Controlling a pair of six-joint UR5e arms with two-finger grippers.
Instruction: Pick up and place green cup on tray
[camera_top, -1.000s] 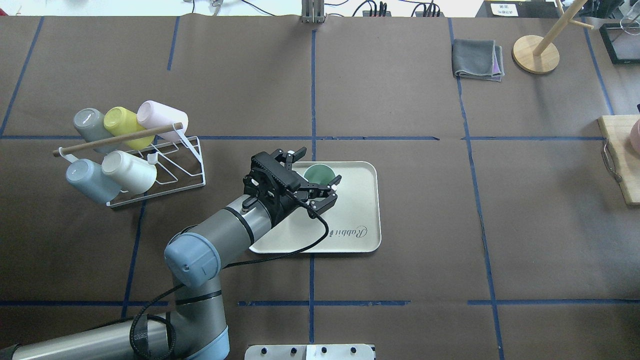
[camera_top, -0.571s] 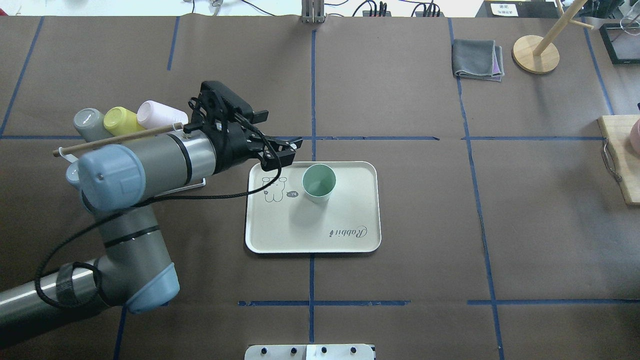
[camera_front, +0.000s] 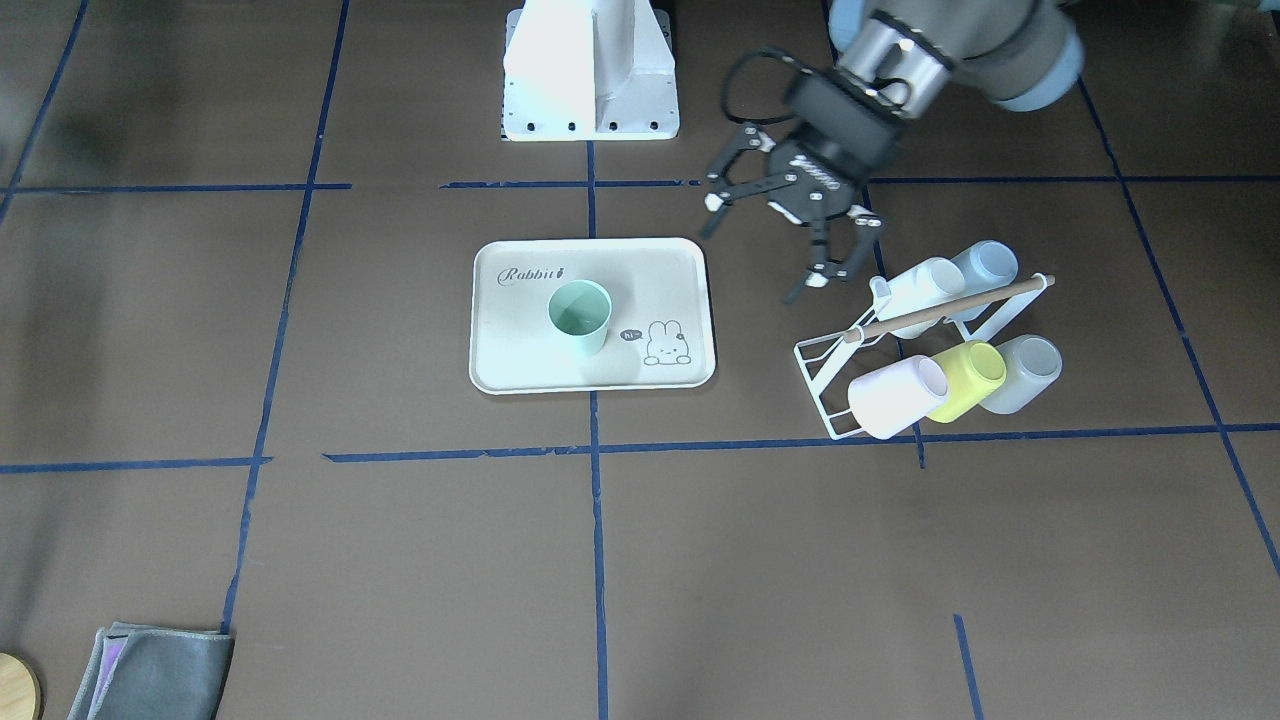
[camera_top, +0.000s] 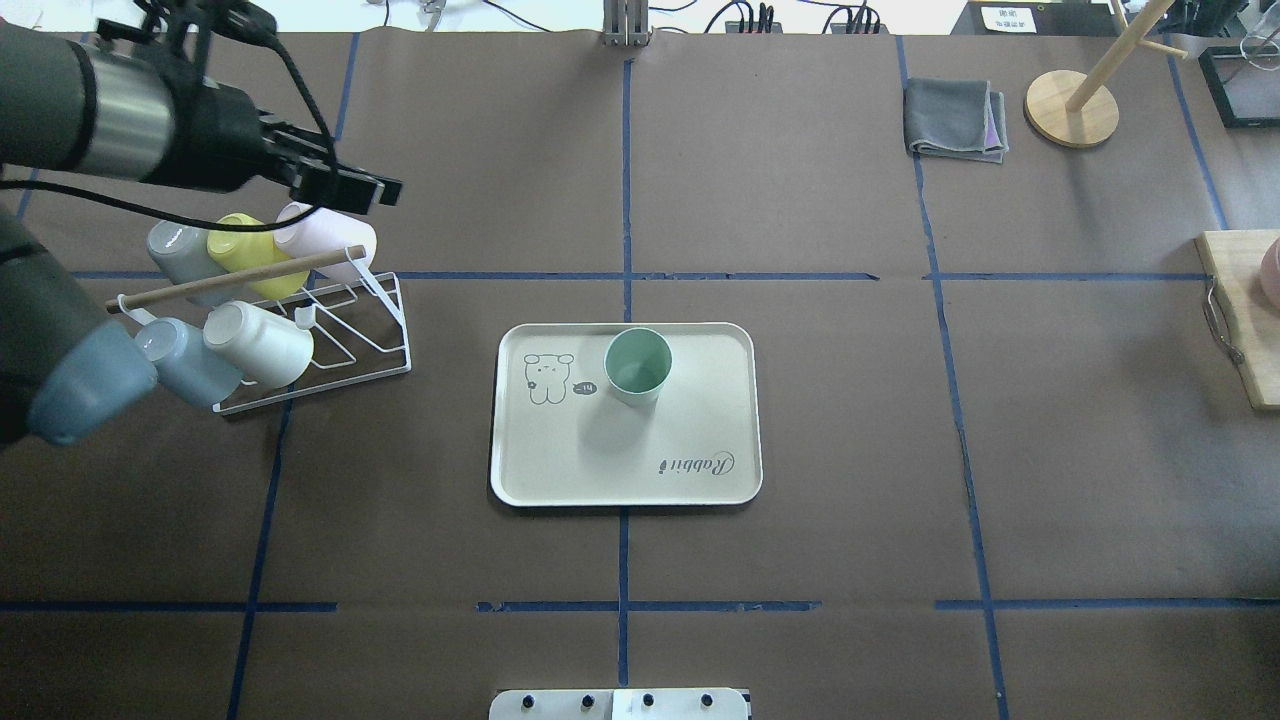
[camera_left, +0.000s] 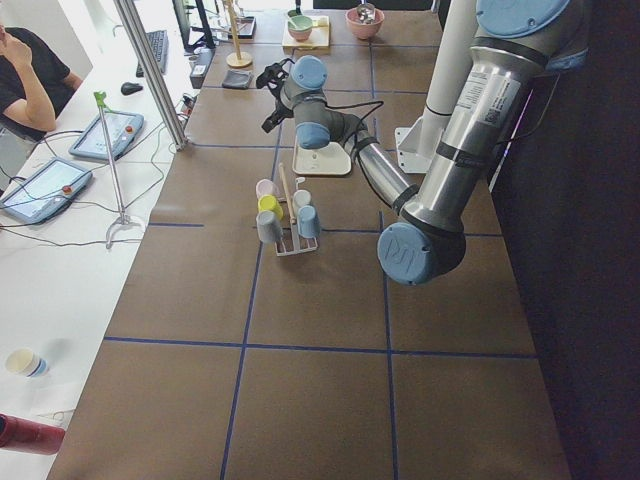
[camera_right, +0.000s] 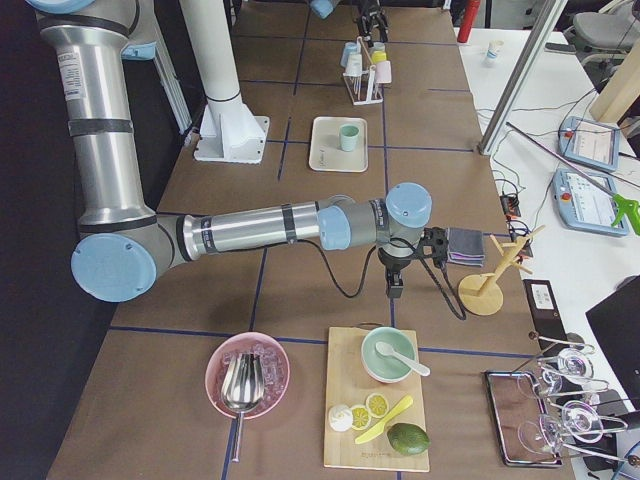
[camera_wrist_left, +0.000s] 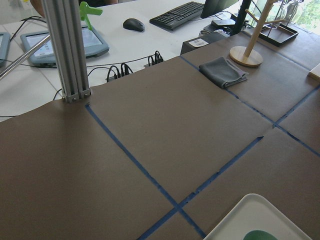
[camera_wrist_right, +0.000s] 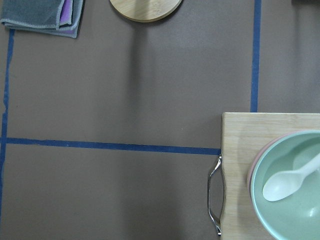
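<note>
Only one corner of the tray (camera_wrist_left: 255, 220) enters the left wrist view, at 5 o'clock, cut by the bottom edge. A green sliver of the green cup (camera_wrist_left: 260, 235) sits on that edge. In the overhead view the left arm runs off at 9 and 10 o'clock. There the left gripper (camera_top: 380, 190) is blurred, and the elbow covers part of the pale blue cup (camera_top: 190, 365) on the rack (camera_top: 404, 335). The wooden board (camera_top: 1240, 320) is cut at 3 o'clock. The right gripper (camera_right: 394, 285) appears small and dark in the right exterior view; its jaws stand open. The right wrist view cuts the bowl (camera_wrist_right: 292, 217) at 4 o'clock.

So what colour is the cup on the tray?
Pale mint green; the cup shows best in the overhead exterior view.
</note>
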